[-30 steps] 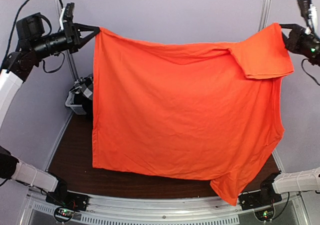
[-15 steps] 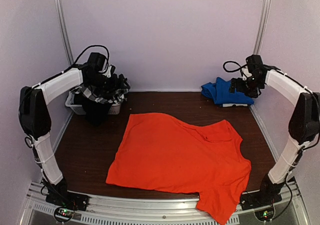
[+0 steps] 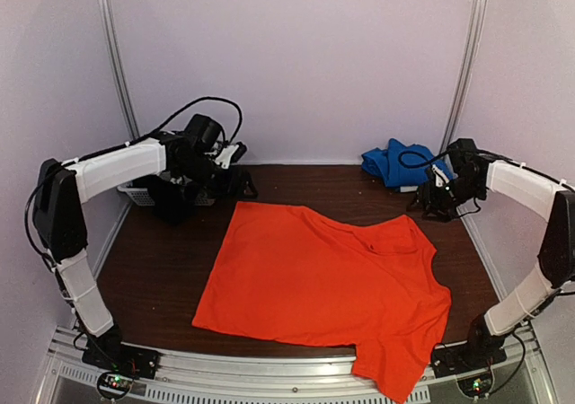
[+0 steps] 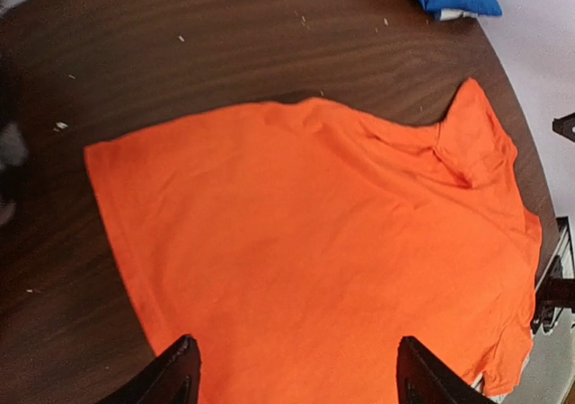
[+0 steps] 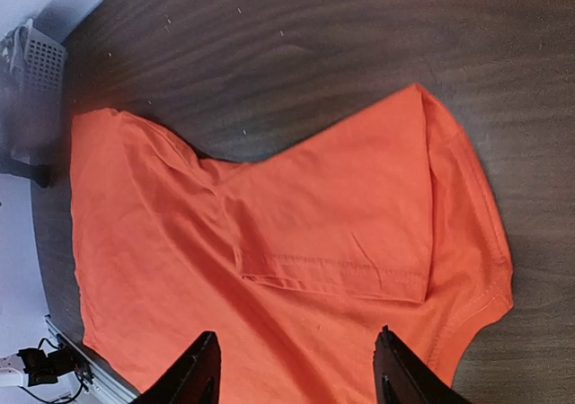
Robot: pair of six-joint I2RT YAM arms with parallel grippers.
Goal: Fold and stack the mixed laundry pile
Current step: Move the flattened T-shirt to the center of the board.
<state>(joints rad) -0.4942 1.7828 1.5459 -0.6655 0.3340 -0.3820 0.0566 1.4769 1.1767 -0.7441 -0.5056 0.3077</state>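
Spreading looks done: the orange T-shirt (image 3: 323,278) lies spread on the desk (image 3: 162,269), below and ahead of the left claw (image 4: 301,382) and right claw (image 5: 296,368), both open and empty. Next, likely pinch an edge to fold.

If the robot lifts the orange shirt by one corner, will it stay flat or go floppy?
Probably floppy: the orange shirt lies limp on the table, one sleeve folded over. It looks thin, so likely light. Pushed, it would probably bunch up, not slide.

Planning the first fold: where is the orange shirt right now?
Top view: the orange shirt lies spread on the table, nearer than the blue cloth, one corner overhanging the near right edge.
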